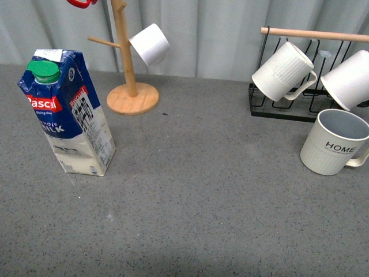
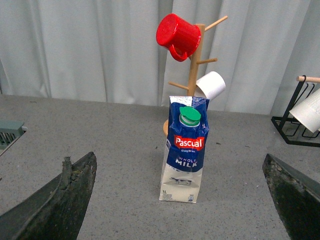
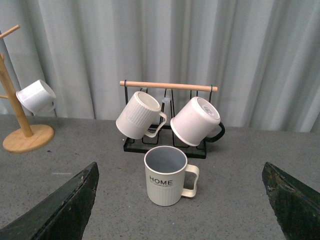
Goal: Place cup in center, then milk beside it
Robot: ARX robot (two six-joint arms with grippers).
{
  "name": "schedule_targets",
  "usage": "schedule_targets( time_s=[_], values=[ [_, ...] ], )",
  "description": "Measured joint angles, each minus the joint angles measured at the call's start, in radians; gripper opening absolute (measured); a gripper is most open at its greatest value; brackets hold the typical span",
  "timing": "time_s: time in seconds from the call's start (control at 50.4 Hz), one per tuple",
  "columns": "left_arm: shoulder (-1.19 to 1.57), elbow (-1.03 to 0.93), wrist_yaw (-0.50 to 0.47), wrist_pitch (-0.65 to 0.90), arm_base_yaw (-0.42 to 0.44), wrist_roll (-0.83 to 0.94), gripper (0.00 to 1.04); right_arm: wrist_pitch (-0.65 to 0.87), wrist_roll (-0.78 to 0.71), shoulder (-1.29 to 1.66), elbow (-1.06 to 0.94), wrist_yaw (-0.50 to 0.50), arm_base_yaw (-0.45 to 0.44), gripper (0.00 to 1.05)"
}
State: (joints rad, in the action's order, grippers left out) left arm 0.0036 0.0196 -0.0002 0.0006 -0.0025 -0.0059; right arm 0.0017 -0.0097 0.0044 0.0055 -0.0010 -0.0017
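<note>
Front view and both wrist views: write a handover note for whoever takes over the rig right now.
Left gripper open, empty, facing the milk. Right gripper open, empty, facing the cup.
Milk stands upright on the left of the table; cup stands upright on the right, before the black rack.
Done: nothing. To do: cup to centre, then milk beside it.

**Blue carton, pale mugs, speckled grey table (image 1: 202, 202)**

Milk carton (image 1: 69, 115): blue and white, red logo band, green cap. Cup (image 1: 334, 141): off-white, smooth, black lettering, grey-blue inside. Red mug (image 2: 177, 35) on a tan wooden tree (image 2: 195, 70). One hanging mug (image 3: 196, 120) seems plain white.
</note>
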Motion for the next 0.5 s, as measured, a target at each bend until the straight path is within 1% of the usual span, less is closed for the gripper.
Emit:
schedule_targets(
  time_s=[0.496],
  values=[
    [0.000, 0.000, 0.000, 0.000, 0.000, 0.000, 0.98, 0.000, 0.000, 0.000, 0.000, 0.000, 0.000, 0.96]
  ],
)
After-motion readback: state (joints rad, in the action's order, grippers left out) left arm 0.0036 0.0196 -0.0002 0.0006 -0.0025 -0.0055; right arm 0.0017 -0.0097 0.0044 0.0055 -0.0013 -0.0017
